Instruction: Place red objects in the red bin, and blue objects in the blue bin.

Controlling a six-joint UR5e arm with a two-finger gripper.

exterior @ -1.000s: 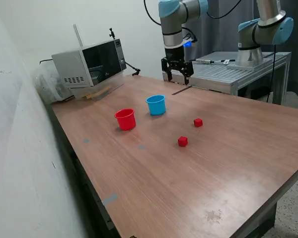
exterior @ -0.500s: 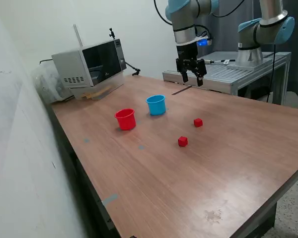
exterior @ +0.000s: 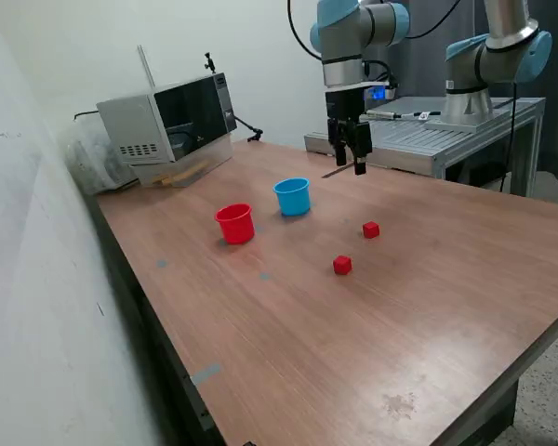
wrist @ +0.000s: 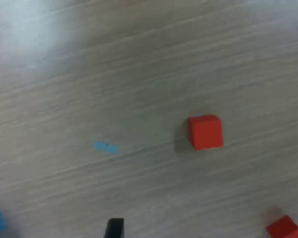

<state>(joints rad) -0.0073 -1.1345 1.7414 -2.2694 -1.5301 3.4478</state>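
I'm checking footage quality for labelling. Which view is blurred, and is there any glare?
The wrist view is soft all over: the red cube has fuzzy edges and the wood grain smears. The exterior view is sharp, with a pale sheen on the table towards its near right corner.

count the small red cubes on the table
2. One red cube sits toward the exterior view's right of the blue cup; the other red cube lies nearer the camera, below the first in that view. Neither is in the red cup, though cup interiors can't be fully seen.
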